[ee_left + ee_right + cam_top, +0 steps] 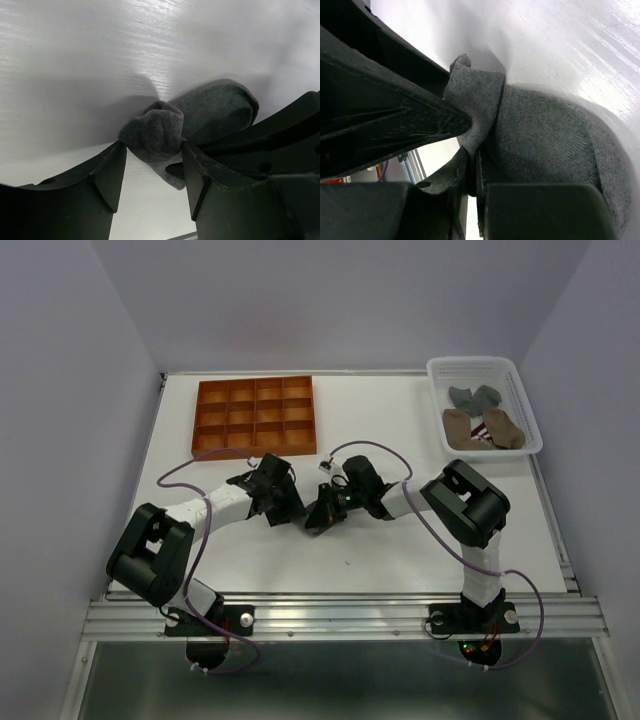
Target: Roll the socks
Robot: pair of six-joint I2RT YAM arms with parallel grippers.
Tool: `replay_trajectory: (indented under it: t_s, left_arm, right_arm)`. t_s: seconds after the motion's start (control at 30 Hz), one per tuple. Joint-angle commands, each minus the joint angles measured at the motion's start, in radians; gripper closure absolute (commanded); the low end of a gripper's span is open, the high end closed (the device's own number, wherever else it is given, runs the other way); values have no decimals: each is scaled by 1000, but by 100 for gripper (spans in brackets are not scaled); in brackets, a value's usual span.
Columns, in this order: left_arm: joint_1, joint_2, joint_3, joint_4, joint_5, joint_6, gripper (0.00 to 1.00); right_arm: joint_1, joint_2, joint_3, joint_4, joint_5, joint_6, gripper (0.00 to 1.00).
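A grey sock lies on the white table at the centre, and both grippers meet at it. In the left wrist view its bunched, folded-over end sits between the tips of my left gripper, which is still part open. My right gripper is shut on a thin edge of the same sock, beside the fold. From above, the left gripper and right gripper nearly touch and hide the sock. More socks lie in the basket: grey and tan-brown.
A white mesh basket stands at the back right corner. An orange tray with several compartments sits at the back left. Purple cables loop off both arms. The table's metal rail runs along the near edge.
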Motion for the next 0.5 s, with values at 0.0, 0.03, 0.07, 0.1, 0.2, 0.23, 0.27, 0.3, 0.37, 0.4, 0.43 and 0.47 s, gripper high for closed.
replay_trajectory:
  t_s: [0.0,0.03,0.07,0.1,0.2,0.23,0.27,0.3,0.37,0.4,0.43,0.47]
  left_arm:
    - [-8,5,-18,55,0,-20,41]
    - [-8,11,-15,53,-3,-18,42]
    - [-9,16,-13,53,-6,-18,42]
    - [-9,18,-13,53,-4,-20,43]
    - [-14,16,-13,58,-9,-24,56]
    - [-14,16,-12,55,-9,-24,69]
    - [-14,13,-10,53,-7,-24,76]
    - [-15,13,-9,47,-11,-24,82]
    - [-17,10,-7,42,-18,-24,94]
    - [-17,8,-7,41,-21,-24,98]
    - [-17,10,-6,36,-23,-24,100]
    - [-17,14,-4,36,-23,-24,100]
  right_arm:
    - [-9,8,-17,62,-27,12,94]
    - [-9,6,-17,62,-24,15,94]
    - [-9,5,-19,65,-25,13,94]
    - [-18,3,-19,65,-28,15,93]
    - [-18,2,-20,64,-28,9,87]
    - [-18,2,-20,65,-31,7,86]
    - [-18,2,-20,64,-34,3,85]
    - [-18,-2,-20,64,-36,-2,80]
    - [-18,-12,-19,62,-37,-19,78]
    - [-18,-17,-16,61,-39,-22,76]
    - [-18,-26,-14,62,-39,-28,76]
    - [-18,-43,-11,58,-39,-49,75]
